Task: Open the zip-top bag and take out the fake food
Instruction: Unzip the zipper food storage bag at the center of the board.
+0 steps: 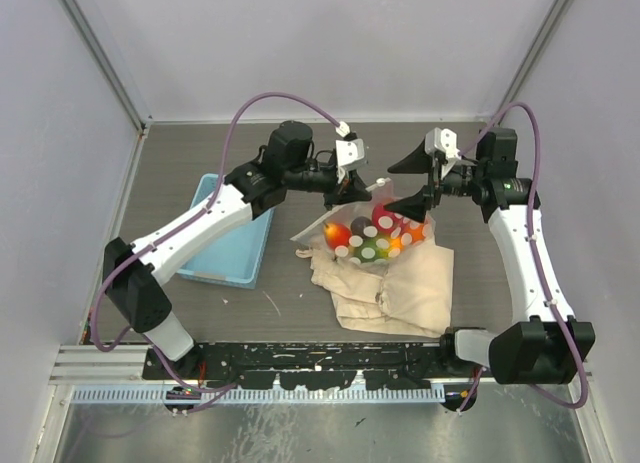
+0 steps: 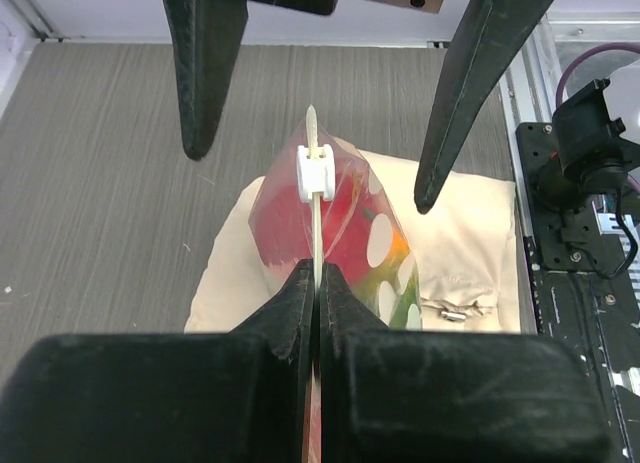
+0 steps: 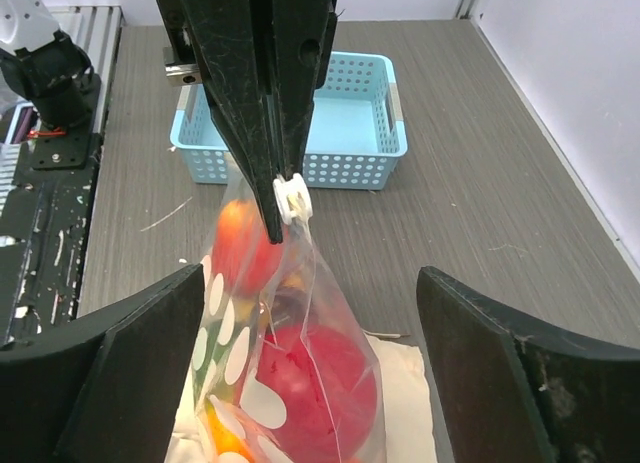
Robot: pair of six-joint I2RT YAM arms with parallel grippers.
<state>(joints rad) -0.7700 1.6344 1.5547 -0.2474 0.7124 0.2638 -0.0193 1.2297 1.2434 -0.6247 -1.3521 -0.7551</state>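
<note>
1. Up close, the left gripper [image 2: 316, 278] has its two black fingers pressed flat together, pinching the pale zip strip [image 2: 316, 223] that runs along the mouth of the zip-top bag [image 2: 350, 238].
2. Just past those fingertips, a small white slider [image 2: 313, 173] sits on the strip, which stands on edge like a thin blade.
3. The bag hangs below the strip: clear, crinkly plastic printed with white oval spots.
4. The fake food is inside the bag, with a large glossy red piece [image 3: 320, 383] low down, an orange-red one [image 3: 240, 248] higher up, and hints of green and yellow beneath.
5. The right gripper [image 3: 310, 283] faces the left one from the far end of the strip. Its fingers are spread wide, one on each side of the bag's top edge, and they hold nothing.
6. From above, the bag sits near the middle of the table [image 1: 200, 153], over the upper edge of a crumpled beige cloth bag [image 1: 400, 288]. Whether the two touch cannot be told.
7. A light blue basket [image 1: 235, 248] with perforated sides rests to the left, partly under the left arm and well apart from the bag.
8. Both arms reach inward from the near edge – left from the left, right from the right – and meet over the bag
</note>
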